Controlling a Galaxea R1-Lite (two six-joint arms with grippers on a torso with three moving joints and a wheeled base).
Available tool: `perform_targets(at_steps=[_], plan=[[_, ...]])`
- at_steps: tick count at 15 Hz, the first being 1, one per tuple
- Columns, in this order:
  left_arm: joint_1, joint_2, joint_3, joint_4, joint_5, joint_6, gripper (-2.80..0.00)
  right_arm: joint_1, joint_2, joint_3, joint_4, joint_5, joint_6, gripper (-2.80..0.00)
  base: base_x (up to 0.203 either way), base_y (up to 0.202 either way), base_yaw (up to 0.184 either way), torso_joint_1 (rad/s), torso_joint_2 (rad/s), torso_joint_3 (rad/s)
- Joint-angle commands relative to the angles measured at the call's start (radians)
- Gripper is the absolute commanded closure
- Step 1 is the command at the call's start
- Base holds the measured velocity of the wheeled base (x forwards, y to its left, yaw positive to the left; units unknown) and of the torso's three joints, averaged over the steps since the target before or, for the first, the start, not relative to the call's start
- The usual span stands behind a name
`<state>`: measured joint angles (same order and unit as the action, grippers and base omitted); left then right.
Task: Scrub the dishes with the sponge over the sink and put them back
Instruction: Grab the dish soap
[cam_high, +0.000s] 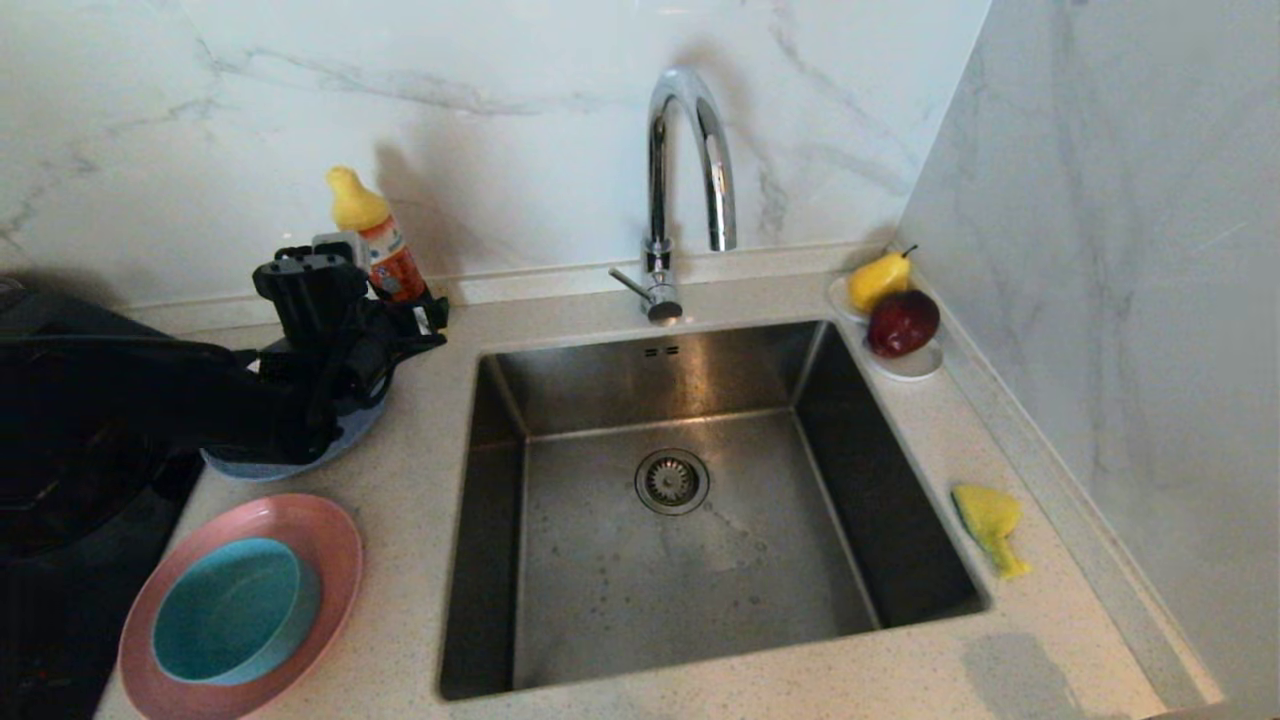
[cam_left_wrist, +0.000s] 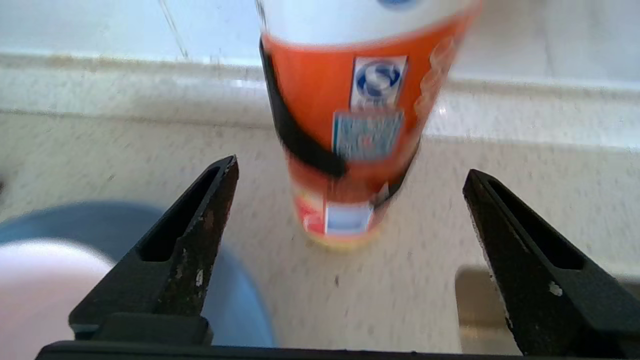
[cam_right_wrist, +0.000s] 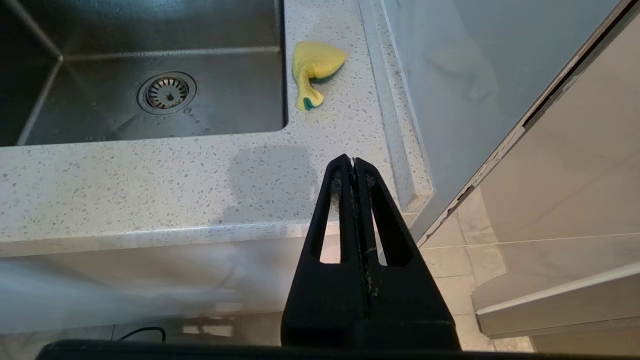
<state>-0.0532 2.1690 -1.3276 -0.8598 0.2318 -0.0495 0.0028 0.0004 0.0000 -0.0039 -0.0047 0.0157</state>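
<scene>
Head view: left gripper (cam_left_wrist: 350, 172) with fingers spread wide and empty over the grey-blue round plate (cam_high: 345, 440); bent yellow sponge (cam_high: 988, 520) lies on the speckled bench (cam_high: 420, 420) right of the steel sink (cam_high: 690, 560); right gripper (cam_right_wrist: 353, 161) fingers pressed together.

At left of the head view, you see the grey-blue plate (cam_high: 345, 440) mostly hidden beneath the left arm; the bottle (cam_left_wrist: 350, 125) is blurred only in the left wrist view.

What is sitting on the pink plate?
A teal bowl sits on the pink plate, at the front left of the counter. Its inside looks empty. The part of the plate under the bowl is covered, so nothing can be told there.
</scene>
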Motion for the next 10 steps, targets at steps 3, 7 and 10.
perform_targets(at_steps=[3,7,10], plan=[[0.001,0.082,-0.075,-0.019,0.02,-0.001,-2.8,0.0,0.0,0.0,-0.001,0.002,0.0,0.0,0.0,0.0,0.0,0.0,0.0,0.0],[0.001,0.137,-0.162,-0.016,0.041,-0.001,-2.8,0.0,0.0,0.0,-0.001,0.002,0.0,0.0,0.0,0.0,0.0,0.0,0.0,0.0],[0.0,0.171,-0.211,-0.006,0.05,-0.003,-2.8,0.0,0.0,0.0,-0.001,0.0,0.0,0.0,0.0,0.0,0.0,0.0,0.0,0.0]])
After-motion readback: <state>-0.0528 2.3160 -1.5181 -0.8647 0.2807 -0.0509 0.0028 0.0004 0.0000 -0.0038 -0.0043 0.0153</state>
